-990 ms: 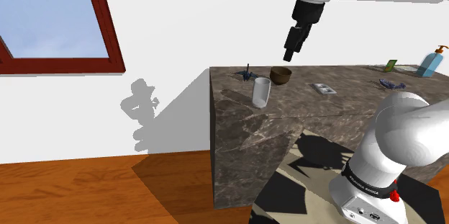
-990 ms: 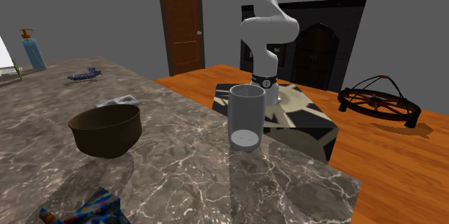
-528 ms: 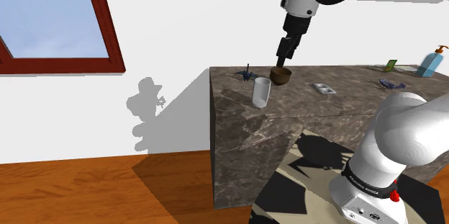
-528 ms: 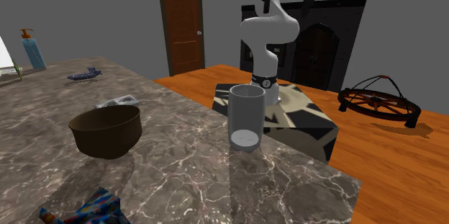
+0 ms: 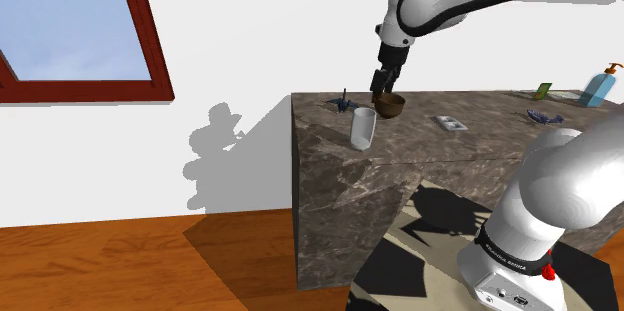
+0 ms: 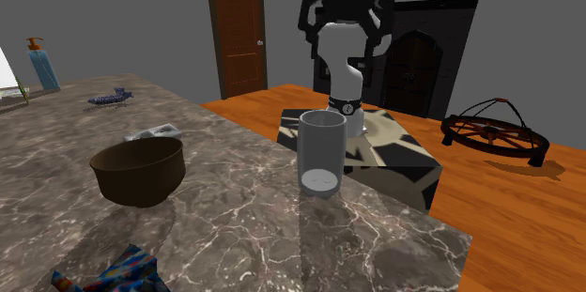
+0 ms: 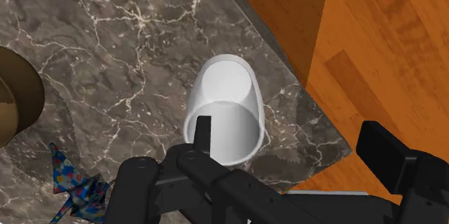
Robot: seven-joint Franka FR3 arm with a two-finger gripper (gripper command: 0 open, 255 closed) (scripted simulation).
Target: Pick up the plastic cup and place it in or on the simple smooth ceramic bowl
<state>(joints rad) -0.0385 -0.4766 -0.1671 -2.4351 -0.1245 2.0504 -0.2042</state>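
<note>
A translucent white cup (image 5: 362, 129) stands upright near the corner of the dark marble counter (image 5: 480, 154). The brown bowl (image 5: 391, 106) sits just behind it. In the second exterior view the cup (image 6: 322, 154) is right of the bowl (image 6: 138, 170). My gripper (image 5: 383, 85) hangs open a little above the cup, nothing between its fingers. From the second exterior view the gripper (image 6: 344, 41) comes down above the cup. The wrist view looks into the cup (image 7: 223, 114); one fingertip (image 7: 203, 132) overlaps its rim, the other finger (image 7: 388, 154) is far to the side, and the bowl (image 7: 14, 100) shows at the left edge.
A colourful paper figure (image 7: 72, 183) lies near cup and bowl. Further along the counter are a flat card (image 5: 448, 123), a small blue thing (image 5: 545, 116) and a blue soap bottle (image 5: 600, 87). Wooden floor (image 7: 374, 50) drops off just past the cup. A wagon wheel (image 6: 493, 135) lies on the floor.
The gripper has come down and moved toward the shoulder view's left, from high above the bowl to just over the cup. It stays open. Cup and bowl have not moved.
</note>
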